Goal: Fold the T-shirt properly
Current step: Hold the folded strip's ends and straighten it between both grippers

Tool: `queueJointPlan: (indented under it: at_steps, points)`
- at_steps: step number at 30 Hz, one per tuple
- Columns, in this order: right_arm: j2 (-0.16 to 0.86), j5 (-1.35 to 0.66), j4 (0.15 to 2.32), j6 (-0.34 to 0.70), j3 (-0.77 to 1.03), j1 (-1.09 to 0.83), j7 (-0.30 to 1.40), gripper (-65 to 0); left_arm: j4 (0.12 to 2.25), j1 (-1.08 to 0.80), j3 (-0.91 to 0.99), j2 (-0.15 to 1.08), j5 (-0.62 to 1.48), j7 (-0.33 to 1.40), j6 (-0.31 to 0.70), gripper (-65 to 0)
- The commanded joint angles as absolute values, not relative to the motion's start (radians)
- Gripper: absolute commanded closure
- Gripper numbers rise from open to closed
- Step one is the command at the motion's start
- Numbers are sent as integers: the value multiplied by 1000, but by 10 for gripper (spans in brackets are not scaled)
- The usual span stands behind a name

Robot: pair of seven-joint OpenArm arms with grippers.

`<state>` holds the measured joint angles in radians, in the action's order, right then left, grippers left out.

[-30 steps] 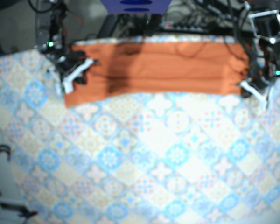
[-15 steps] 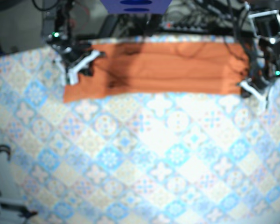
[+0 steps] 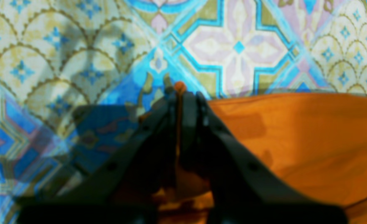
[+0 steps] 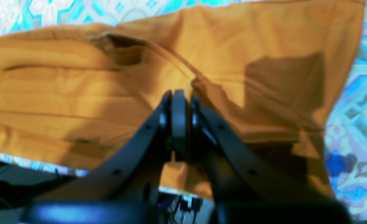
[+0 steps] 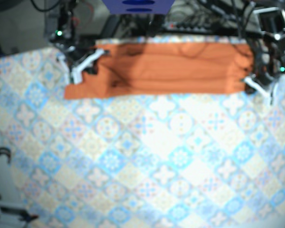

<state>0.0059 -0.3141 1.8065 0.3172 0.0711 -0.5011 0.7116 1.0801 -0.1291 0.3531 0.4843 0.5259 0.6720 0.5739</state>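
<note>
Your orange T-shirt (image 5: 171,69) lies as a long folded band along the far edge of the table, and each gripper pinches one end of it.

The cloth is soft, matte knit, with lengthwise creases running along the band. Its end at the base view's left flares wider into a loose corner. It rests on a patterned tablecloth (image 5: 147,156) printed with tile-like diamonds and floral medallions in blue, cream, pink and olive. Your left gripper (image 3: 180,93) has its dark fingers pressed together on the shirt's edge. A thin strip of orange fabric shows between them, with a nub poking past the tips. Your right gripper (image 4: 178,96) is also closed, nipping a raised ridge of cloth. From there a fold runs back toward a puckered, shadowed pocket in the fabric.
</note>
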Motion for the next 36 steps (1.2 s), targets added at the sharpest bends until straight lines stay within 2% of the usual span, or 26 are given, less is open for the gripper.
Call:
queueJointPlan:
  at_steps: [1, 11, 36]
  points:
    - [12, -323, 1827, 325, 74, -503, 699, 0, 1095, -125, 361, 526, 527, 667, 575, 0]
    - [12, -323, 1827, 325, 74, -504, 700, 0, 1095, -125, 361, 565, 532, 667, 575, 0]
    - [12, -323, 1819, 325, 170, -496, 733, 0, 1096, -186, 360, 558, 535, 665, 575, 0]
